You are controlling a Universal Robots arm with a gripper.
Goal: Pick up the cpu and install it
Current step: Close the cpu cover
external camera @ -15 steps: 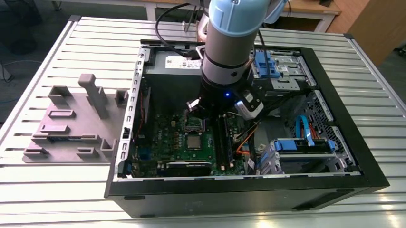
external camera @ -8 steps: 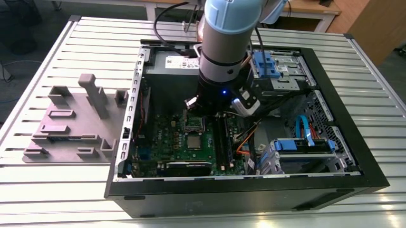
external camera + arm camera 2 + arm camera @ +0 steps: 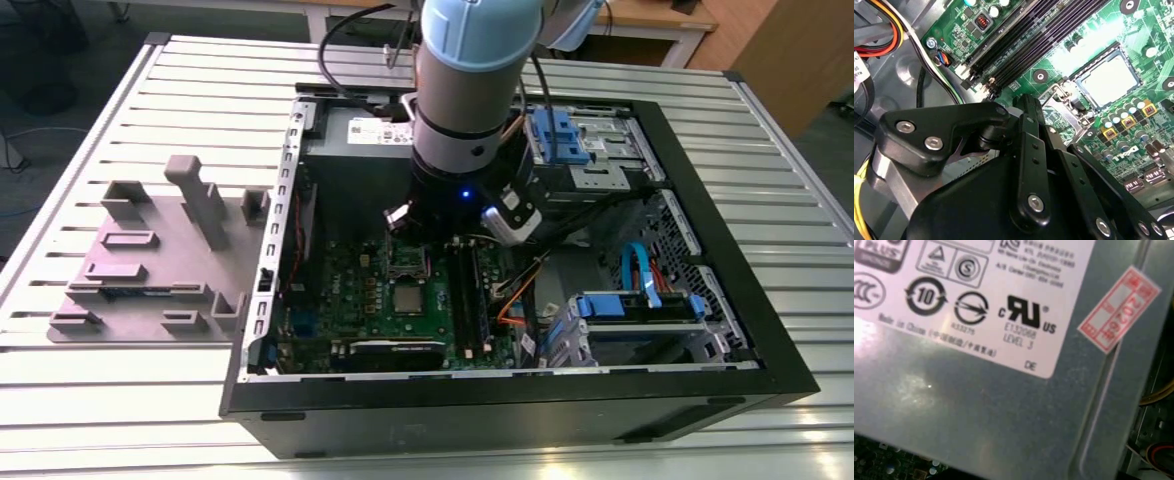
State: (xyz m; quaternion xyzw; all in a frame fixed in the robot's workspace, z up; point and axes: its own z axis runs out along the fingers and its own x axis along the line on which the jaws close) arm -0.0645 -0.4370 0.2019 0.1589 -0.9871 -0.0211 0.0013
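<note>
The cpu (image 3: pixel 1110 80) lies flat in its socket on the board (image 3: pixel 1089 30), pale top up; in the exterior view the cpu (image 3: pixel 404 298) sits near the middle of the board (image 3: pixel 344 300). The frame (image 3: pixel 1063 107) stands tilted up at one edge of the socket, just beside the cpu. It rises between the cpu and the gripper (image 3: pixel 1025 104), which hangs over the board, near the frame and apart from the cpu. The claw is pressed together with nothing in it.

On the cpu's other side run the long black memory slots (image 3: pixel 1019 40). Off the board's corner past them hang loose cables (image 3: pixel 884 37), red, orange and yellow.

The arm (image 3: pixel 467 60) comes down into the open case (image 3: pixel 534 405) and hides the far part of the board. Beyond that edge sits the grey box (image 3: pixel 979 405) with a white label and a red sticker – a strip of board shows under it in the first wrist view. On the exterior view's right of the board are blue drive brackets (image 3: pixel 561 135). On the exterior view's left, outside the case, a grey tray (image 3: pixel 147 265) rests on the slatted table (image 3: pixel 134 420)
</note>
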